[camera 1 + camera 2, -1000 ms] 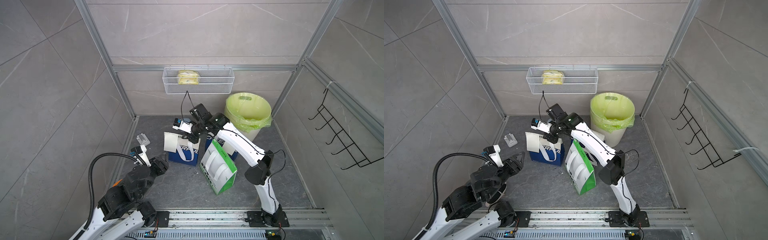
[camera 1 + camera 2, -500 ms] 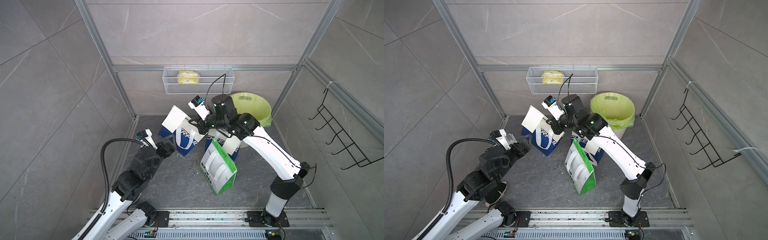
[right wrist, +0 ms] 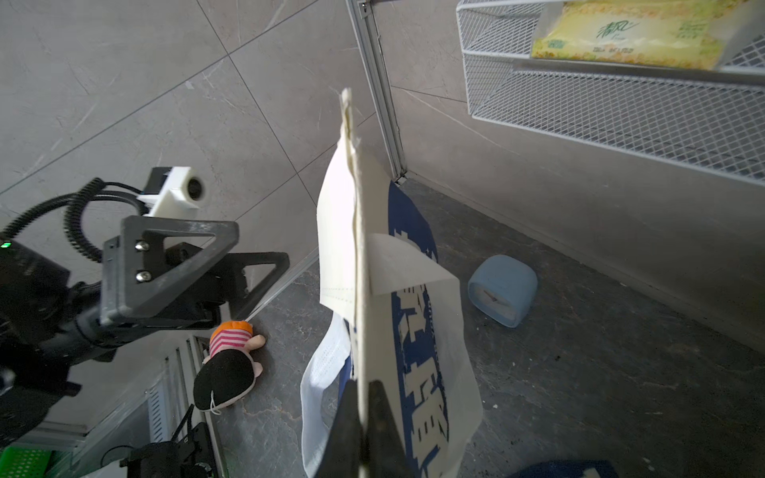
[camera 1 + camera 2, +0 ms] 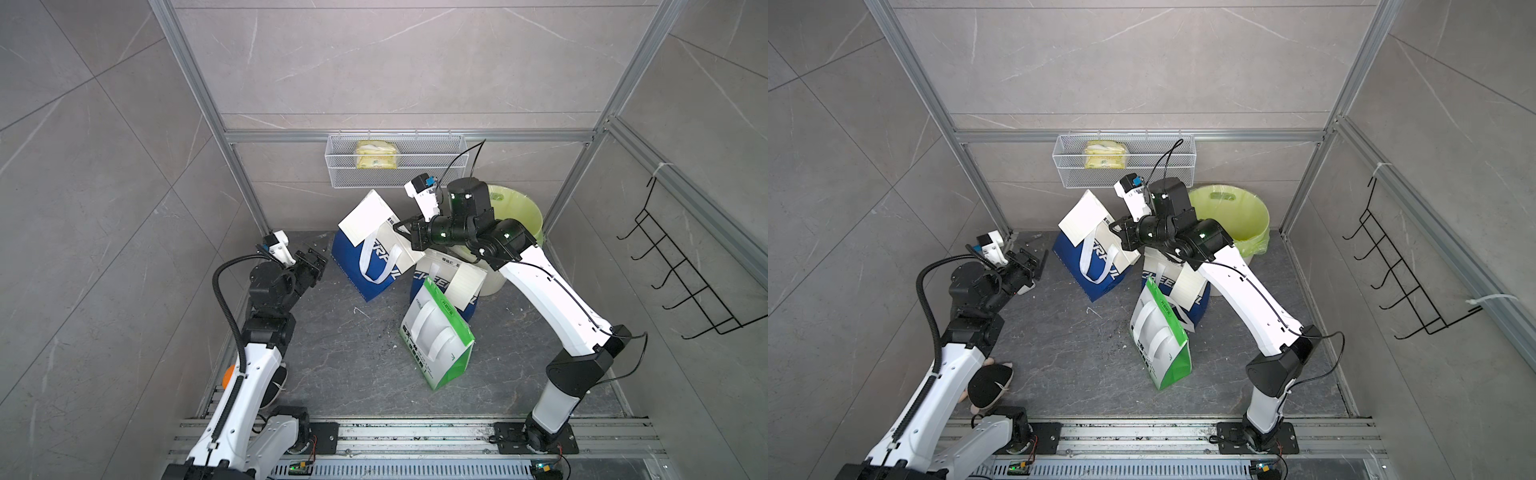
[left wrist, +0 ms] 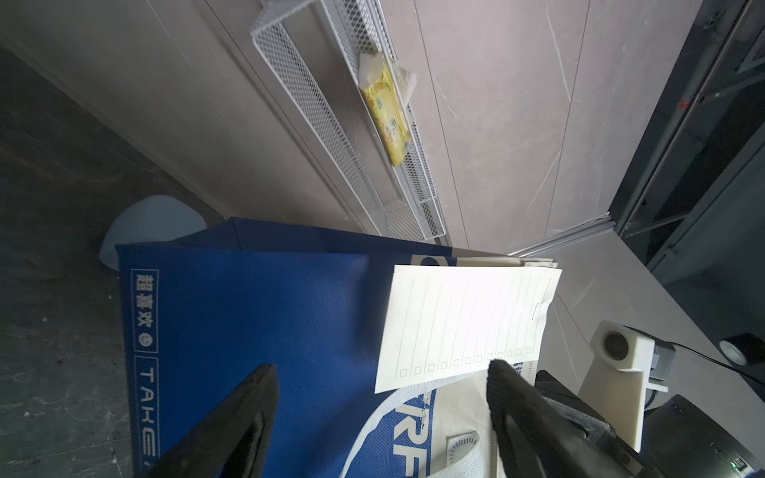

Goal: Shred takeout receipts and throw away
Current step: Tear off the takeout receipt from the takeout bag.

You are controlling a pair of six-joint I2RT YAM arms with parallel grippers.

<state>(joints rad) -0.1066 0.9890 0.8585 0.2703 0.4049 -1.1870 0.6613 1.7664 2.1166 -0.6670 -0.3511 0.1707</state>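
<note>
The right gripper (image 3: 364,397) has its fingers clamped on the top edge of a blue-and-white takeout bag (image 4: 368,276), holding it tilted near the rear edge of the floor (image 4: 340,365). A lined white receipt (image 5: 463,327) lies flat against the upper part of the bag's face. The left gripper (image 5: 381,372), fingers spread wide and empty, faces that receipt from just beside the bag. A second receipt (image 4: 468,284) hangs on another blue bag (image 4: 432,277) beside the lime-lined trash bin (image 4: 521,216), behind a green-and-white bag (image 4: 436,345).
</note>
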